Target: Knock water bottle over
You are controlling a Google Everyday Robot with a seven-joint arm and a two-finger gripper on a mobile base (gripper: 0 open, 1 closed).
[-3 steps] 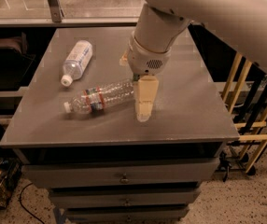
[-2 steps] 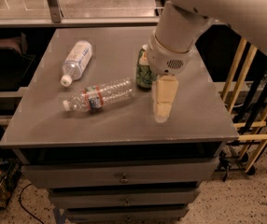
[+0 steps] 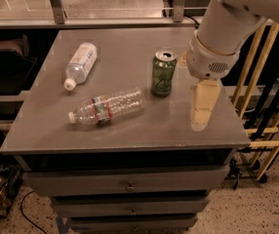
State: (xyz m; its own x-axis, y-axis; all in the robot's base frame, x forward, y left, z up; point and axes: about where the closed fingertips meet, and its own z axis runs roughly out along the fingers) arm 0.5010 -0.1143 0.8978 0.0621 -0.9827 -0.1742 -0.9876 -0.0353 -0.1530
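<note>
The water bottle (image 3: 108, 108), clear and ribbed with a red-and-white label band and a white cap, lies on its side on the grey table (image 3: 129, 130), cap toward the left. My gripper (image 3: 201, 112) hangs from the white arm over the table's right part, right of the green can (image 3: 164, 73) and well apart from the bottle. Its pale fingers (image 3: 203, 99) point down, are wide open and hold nothing.
A second bottle with a wide white label (image 3: 81, 64) lies on its side at the back left. The green can stands upright between bottle and gripper. The table's right edge is close to the gripper. Wooden rails (image 3: 266, 130) stand to the right. Drawers sit under the tabletop.
My gripper has moved right, away from the lying water bottle and past the green can, which is now uncovered. The water bottle has rolled slightly toward the front; the second bottle has not moved.
</note>
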